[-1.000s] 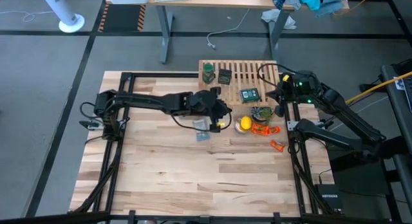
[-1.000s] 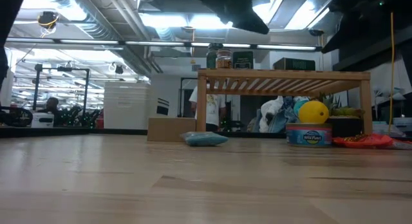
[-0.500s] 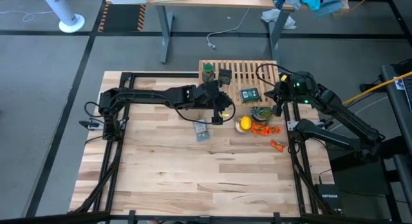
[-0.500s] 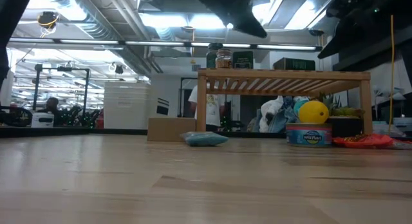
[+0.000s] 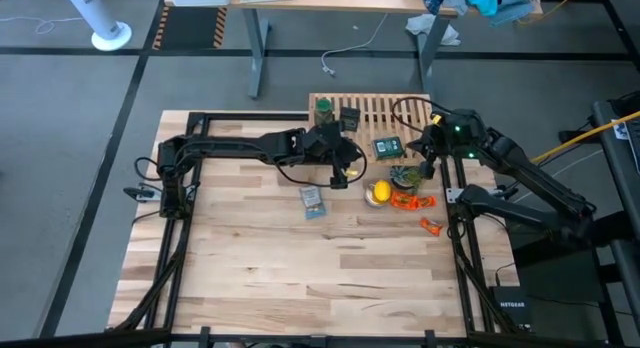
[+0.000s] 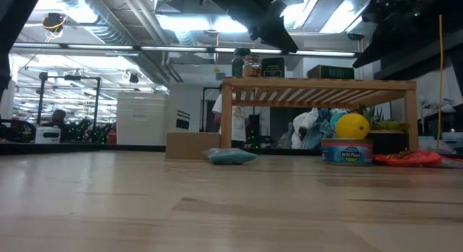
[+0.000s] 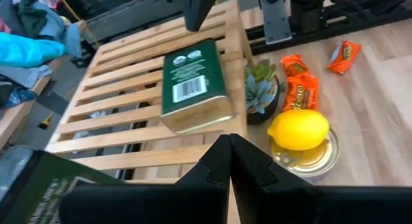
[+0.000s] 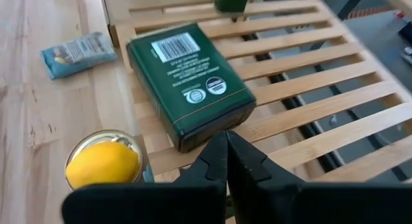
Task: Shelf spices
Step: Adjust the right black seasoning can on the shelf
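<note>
Pale butcher-block planks make up the table (image 5: 300, 258), and the slatted wooden shelf (image 5: 390, 113) at its far edge is the landmark for everything else. On the shelf's top stand the green bottle (image 5: 323, 112) and, just beside it, a dark tin (image 5: 349, 118); the low view also shows a small clear glass jar (image 6: 251, 65) up there. The green-labelled tin (image 5: 388, 146) lies flat on the slats at the shelf's near edge, its barcode face up.

In front of the shelf the left gripper (image 5: 345, 170) hovers with its jaws pressed fully together, holding nothing, near the lemon (image 5: 379, 193), which sits on a round can. The right gripper (image 5: 424, 160) hangs at the shelf's near right corner, close to the green-labelled tin, jaws likewise closed and empty. A small succulent (image 7: 261, 89), orange candy wrappers (image 5: 410, 200) and a flat blue-and-white packet (image 5: 312, 201) lie on the table before the shelf.
</note>
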